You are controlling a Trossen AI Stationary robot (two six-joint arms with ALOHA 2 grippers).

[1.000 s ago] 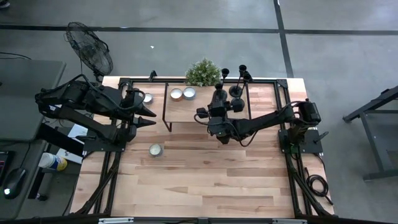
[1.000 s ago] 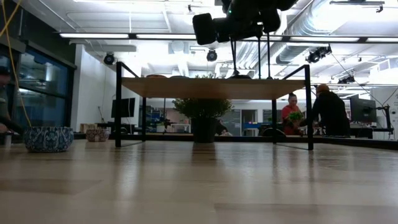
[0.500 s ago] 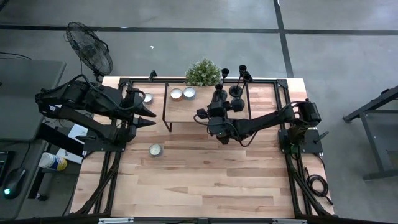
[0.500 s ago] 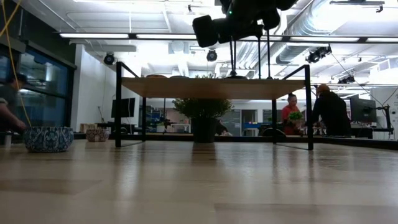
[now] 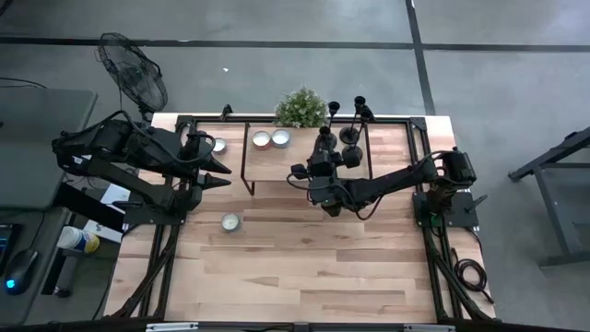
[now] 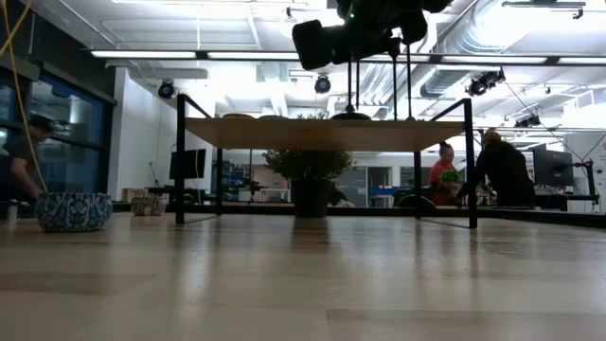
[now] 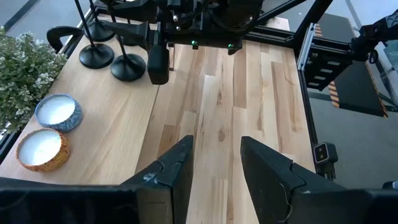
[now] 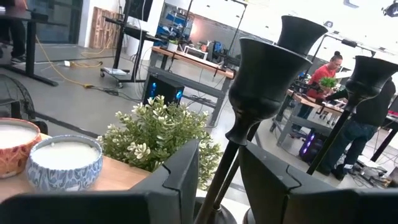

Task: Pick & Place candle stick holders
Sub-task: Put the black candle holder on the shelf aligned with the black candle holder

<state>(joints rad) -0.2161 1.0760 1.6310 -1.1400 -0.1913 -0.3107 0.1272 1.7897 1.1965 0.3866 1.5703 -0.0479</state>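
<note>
Since the earlier frame, right gripper [image 5: 324, 138] has edged slightly back from matte-black flared-base candle stick holders [image 5: 348, 129] clustered on wooden raised shelf [image 5: 277, 159], fingers parted around one stem, the nearest one shifted slightly; left gripper [image 5: 224, 172] waits open beside shelf.

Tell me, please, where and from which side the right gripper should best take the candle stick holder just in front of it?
Probably the thin stem of the nearest candle stick holder, below its flared cup. The open right gripper already straddles it from the table's open side; the plant and other holders crowd the far side.
</note>
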